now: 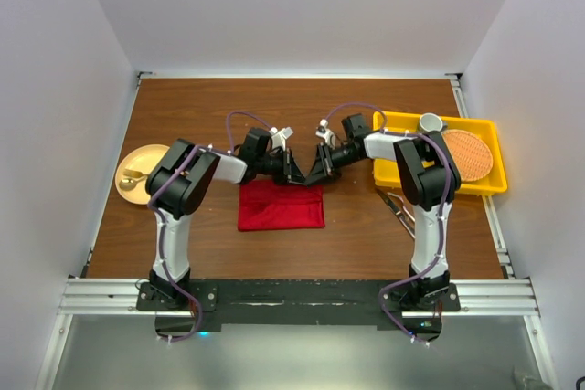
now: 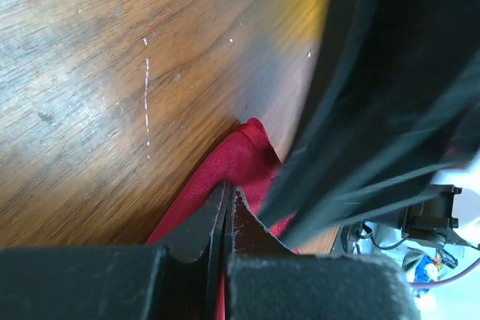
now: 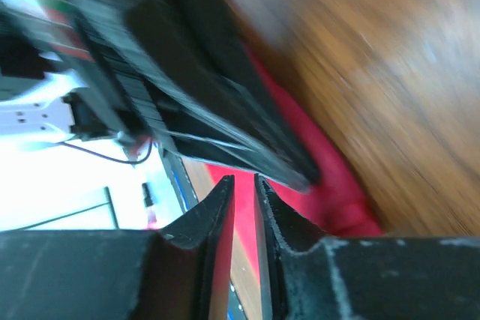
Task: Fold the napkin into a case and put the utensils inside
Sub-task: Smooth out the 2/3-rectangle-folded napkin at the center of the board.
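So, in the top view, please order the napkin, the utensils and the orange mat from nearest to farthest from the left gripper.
1. napkin, directly at the left gripper, mid-table.
2. utensils, on the bare table further right.
3. orange mat, in the yellow tray, far right.

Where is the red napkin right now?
In the top view, the napkin lies folded mid-table, between the round plate at left and the yellow tray at right.

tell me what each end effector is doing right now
left end effector: closed, pinching the napkin
right end effector: slightly open, holding nothing
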{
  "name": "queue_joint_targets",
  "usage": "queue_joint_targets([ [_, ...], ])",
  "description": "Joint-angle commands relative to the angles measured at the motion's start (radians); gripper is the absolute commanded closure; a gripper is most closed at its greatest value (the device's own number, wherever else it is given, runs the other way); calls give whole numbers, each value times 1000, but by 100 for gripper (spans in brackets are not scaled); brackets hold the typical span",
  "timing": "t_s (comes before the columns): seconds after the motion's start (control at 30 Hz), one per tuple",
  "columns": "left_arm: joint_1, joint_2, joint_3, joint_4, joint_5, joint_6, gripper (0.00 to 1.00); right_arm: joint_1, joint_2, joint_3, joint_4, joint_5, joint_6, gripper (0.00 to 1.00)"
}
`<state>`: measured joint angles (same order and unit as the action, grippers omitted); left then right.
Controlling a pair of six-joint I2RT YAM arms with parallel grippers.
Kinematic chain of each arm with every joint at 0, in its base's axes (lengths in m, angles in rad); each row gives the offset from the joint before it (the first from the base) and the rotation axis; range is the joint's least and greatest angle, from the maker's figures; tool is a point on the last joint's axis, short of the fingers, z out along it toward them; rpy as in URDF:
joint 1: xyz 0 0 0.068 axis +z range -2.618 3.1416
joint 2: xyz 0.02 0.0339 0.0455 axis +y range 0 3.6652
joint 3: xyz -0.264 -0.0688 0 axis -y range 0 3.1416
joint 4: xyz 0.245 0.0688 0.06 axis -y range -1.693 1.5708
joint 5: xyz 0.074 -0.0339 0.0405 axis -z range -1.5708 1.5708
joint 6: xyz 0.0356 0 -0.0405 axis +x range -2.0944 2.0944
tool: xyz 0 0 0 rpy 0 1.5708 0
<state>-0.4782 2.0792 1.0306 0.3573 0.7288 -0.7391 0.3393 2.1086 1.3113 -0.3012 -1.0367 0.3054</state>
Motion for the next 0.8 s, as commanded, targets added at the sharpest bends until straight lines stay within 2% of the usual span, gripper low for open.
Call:
queue_joint_targets([
  [0.0, 12, 74, -7, -103, -120, 43, 100, 1, 22, -82, -41, 24, -49, 82],
  [0.1, 24, 84, -7, -93, -112, 27, 100, -3, 76, -98, -78, 73, -86, 84],
  [0.23, 39, 68, -3, -52, -73, 15, 99, -11, 117, -93, -84, 153, -56, 86],
  [0.27, 53, 56, -3, -35, -51, 11, 89, -16, 128, -89, -85, 161, -49, 87],
  [0.37, 87, -36, -12, 12, 50, 30, 74, -17, 136, -75, -93, 188, -31, 87],
  [0.47, 105, -146, -36, 5, 156, 70, 68, -17, 134, -83, -72, 205, -3, 87],
  [0.63, 156, -205, -164, -1, 259, 89, 66, -17, 131, -87, -59, 231, 8, 88],
  [0.77, 255, -144, -222, -20, 268, 182, 66, -17, 134, -87, -59, 242, 6, 88],
])
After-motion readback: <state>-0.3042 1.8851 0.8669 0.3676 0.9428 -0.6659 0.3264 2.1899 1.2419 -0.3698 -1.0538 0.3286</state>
